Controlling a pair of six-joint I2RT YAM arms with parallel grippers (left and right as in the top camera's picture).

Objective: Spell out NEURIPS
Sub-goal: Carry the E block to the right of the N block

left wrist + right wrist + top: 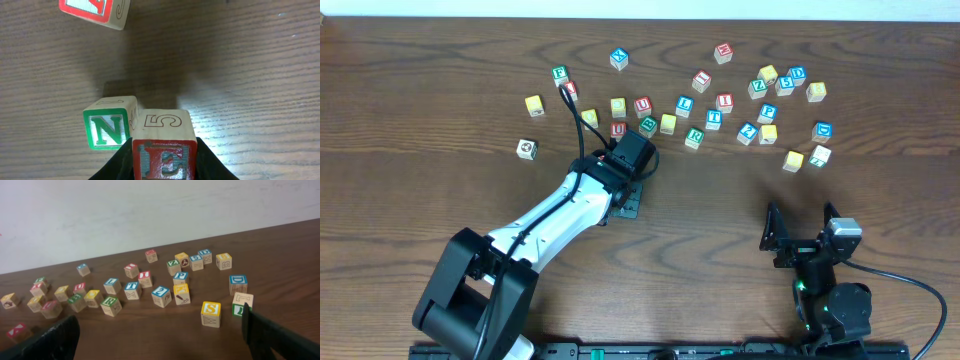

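Red E cube [165, 150] pinched between narrow left fingers [116, 167], close beside green N cube [106, 129] on dark wood counter [240, 75]. Right fingers [50, 341] spread wide, holding nothing, facing yellow S cube [211, 313] among scattered letter cubes farther back.

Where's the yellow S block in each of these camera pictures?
Overhead: S block, right side, lowest of the cluster.
Left wrist: not in it.
Right wrist: front, right of centre.
Shared landmark: the blue block just beyond it, to its right.
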